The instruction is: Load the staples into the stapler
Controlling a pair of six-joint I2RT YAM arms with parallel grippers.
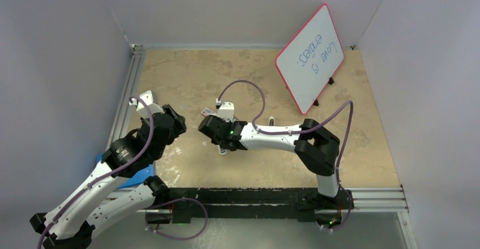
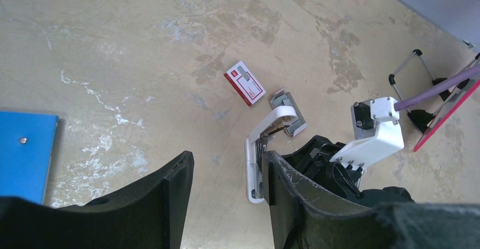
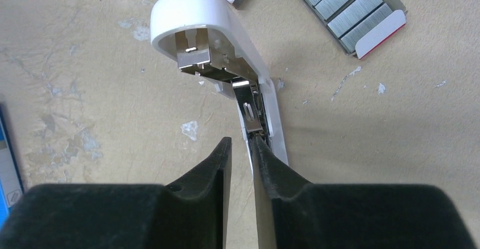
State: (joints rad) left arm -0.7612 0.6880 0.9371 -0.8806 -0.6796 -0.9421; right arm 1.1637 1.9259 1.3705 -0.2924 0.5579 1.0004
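The white stapler (image 3: 257,119) lies on the table with its lid (image 3: 192,11) swung up, baring the metal magazine. It also shows in the left wrist view (image 2: 255,164). The staples (image 3: 348,11) are grey strips in a flat tray just beyond it, also in the left wrist view (image 2: 287,113). The red-and-white sleeve (image 2: 244,83) lies apart beside the tray. My right gripper (image 3: 242,142) hovers over the stapler's base with a narrow gap between its jaws and nothing between them; its right fingertip (image 3: 259,147) is at the magazine. My left gripper (image 2: 226,161) is partly open and empty, left of the stapler.
A red-framed whiteboard (image 1: 310,56) stands on a stand at the back right. A blue flat object (image 2: 25,153) lies near the table's left front. Grey walls close in the table on three sides. The right arm's wrist (image 2: 373,133) is close to my left gripper.
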